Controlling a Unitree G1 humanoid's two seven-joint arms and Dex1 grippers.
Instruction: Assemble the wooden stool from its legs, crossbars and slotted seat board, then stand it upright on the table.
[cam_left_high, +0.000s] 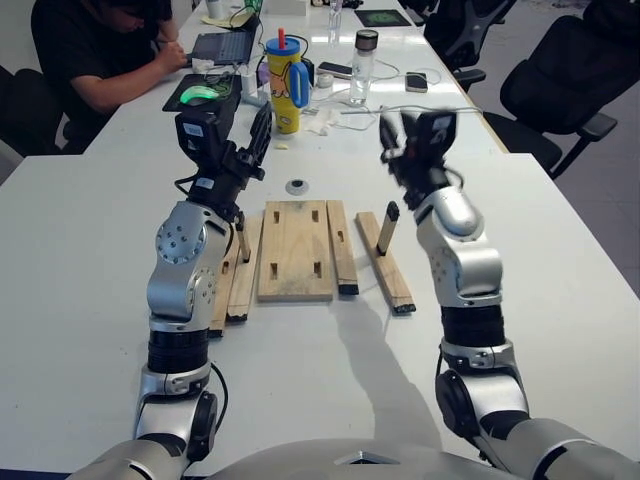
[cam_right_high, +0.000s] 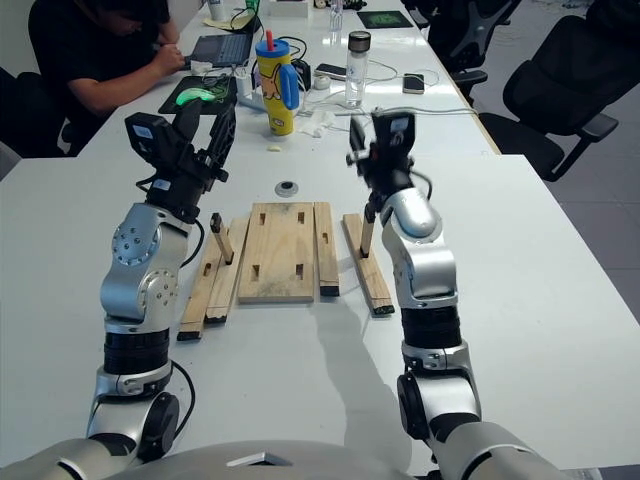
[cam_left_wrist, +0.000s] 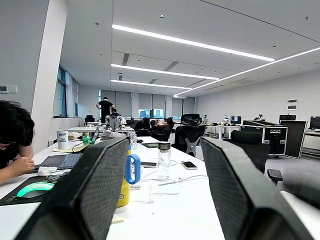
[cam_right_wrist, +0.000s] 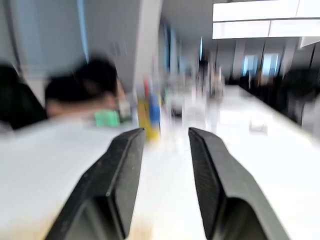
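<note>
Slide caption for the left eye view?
Left hand and right hand raised open; pale slotted wooden seat board and wooden bars unassembled on white table.

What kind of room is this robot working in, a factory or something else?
Most likely an open-plan office or lab, not a factory: long white tables, black swivel chairs, a laptop and a water bottle further along, and ceiling strip lights.

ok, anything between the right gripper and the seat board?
Partly. A short wooden piece stands on the right-hand plank, below the open right gripper; a second plank lies beside the seat board, on its right.
</note>
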